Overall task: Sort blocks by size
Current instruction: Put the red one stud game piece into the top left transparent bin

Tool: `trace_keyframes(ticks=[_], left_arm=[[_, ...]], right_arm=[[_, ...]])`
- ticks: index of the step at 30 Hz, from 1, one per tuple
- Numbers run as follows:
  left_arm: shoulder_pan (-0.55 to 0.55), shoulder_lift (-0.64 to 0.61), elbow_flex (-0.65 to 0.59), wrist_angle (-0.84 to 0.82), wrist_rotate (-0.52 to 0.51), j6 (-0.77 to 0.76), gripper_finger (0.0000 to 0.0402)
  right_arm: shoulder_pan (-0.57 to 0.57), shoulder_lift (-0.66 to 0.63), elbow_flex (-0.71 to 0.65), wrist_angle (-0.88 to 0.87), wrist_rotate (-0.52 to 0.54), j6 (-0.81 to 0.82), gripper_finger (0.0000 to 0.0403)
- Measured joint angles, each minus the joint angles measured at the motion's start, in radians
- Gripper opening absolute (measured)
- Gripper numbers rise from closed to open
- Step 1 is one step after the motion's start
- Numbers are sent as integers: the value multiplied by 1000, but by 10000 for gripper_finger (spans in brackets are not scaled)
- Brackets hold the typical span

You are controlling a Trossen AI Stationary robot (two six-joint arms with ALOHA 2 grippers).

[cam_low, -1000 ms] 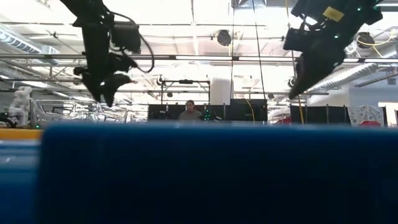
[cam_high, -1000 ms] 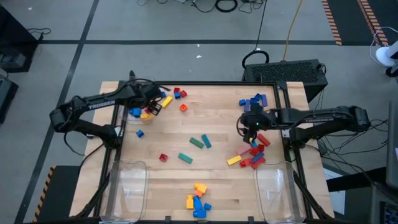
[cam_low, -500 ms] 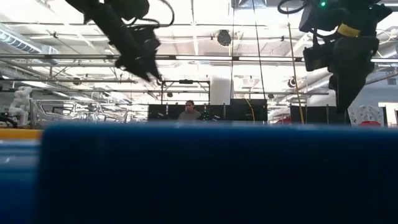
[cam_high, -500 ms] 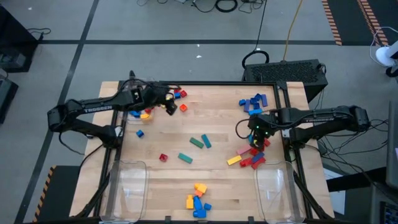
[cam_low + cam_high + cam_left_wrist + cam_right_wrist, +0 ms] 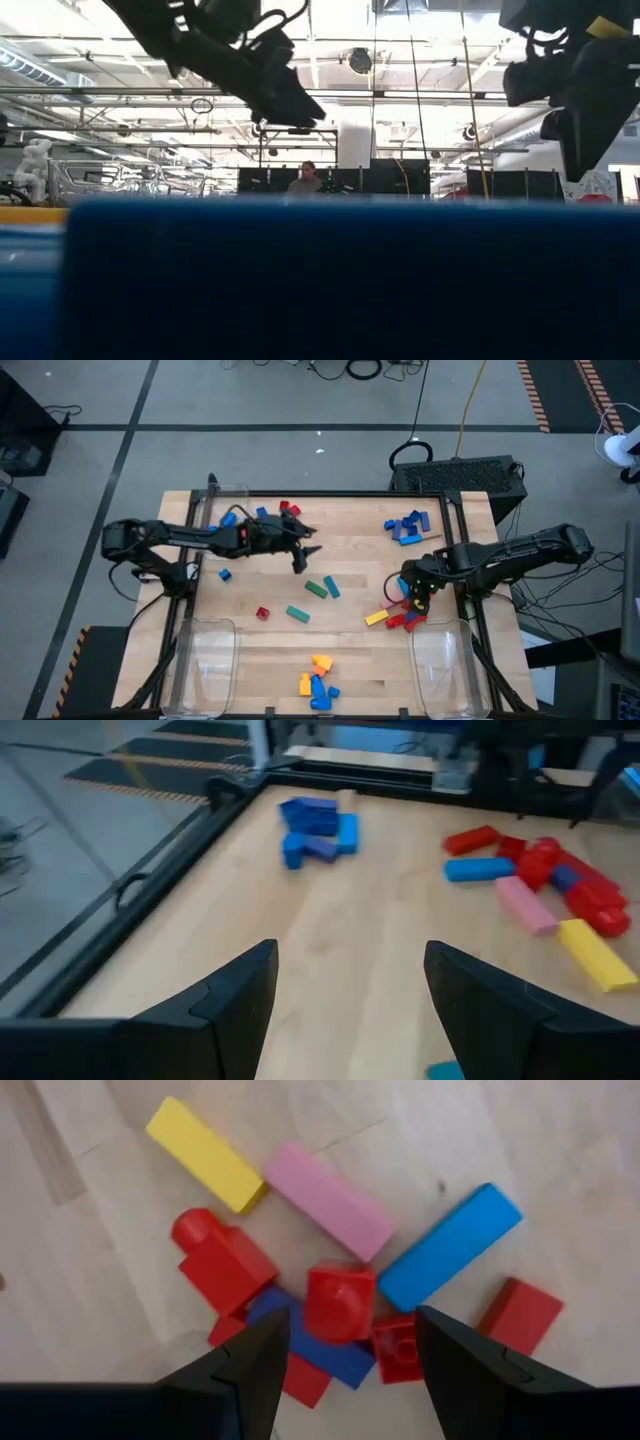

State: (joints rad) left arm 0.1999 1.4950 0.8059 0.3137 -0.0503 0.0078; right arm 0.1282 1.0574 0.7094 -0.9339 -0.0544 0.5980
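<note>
The blocks lie in groups on the wooden table: a blue group (image 5: pixel 405 526) at the far right, a mixed pile (image 5: pixel 400 612) at the right, green blocks (image 5: pixel 320 588) in the middle, and an orange, yellow and blue group (image 5: pixel 317 682) by the near edge. My left gripper (image 5: pixel 304 550) hangs open over the table's middle, pointing almost level toward the right; nothing is between its fingers (image 5: pixel 350 960). My right gripper (image 5: pixel 418 590) points steeply down, open, over the mixed pile; a red studded block (image 5: pixel 338 1302) lies below the gap between its fingers, among a pink bar (image 5: pixel 328 1200), a yellow bar (image 5: pixel 205 1155) and a blue bar (image 5: pixel 450 1245).
Two clear bins stand at the near left (image 5: pixel 208 652) and near right (image 5: pixel 440 658). More blue and red blocks (image 5: pixel 270 512) lie at the far left behind my left arm, with single blocks at the left (image 5: pixel 225 573). A blue block (image 5: pixel 320 280) fills the low view's lower half.
My left gripper has swung from the far-left blocks toward the table's middle and tipped up from pointing down to nearly level. My right gripper has gone a little toward the near edge, over the mixed pile, and has rolled and tipped more steeply down.
</note>
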Motion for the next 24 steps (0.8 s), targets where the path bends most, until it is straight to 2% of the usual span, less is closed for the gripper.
trace_keyframes(ticks=[5,11,20,24], left_arm=[[-27,112,0,138,20,0,254],[-41,195,0,216,21,-1,254],[-61,201,0,228,21,-2,254],[-73,201,0,218,21,-1,254]], right_arm=[[55,44,0,29,1,27,201],[70,150,0,26,34,29,201],[70,268,0,39,70,13,199],[70,287,1,56,64,-9,176]])
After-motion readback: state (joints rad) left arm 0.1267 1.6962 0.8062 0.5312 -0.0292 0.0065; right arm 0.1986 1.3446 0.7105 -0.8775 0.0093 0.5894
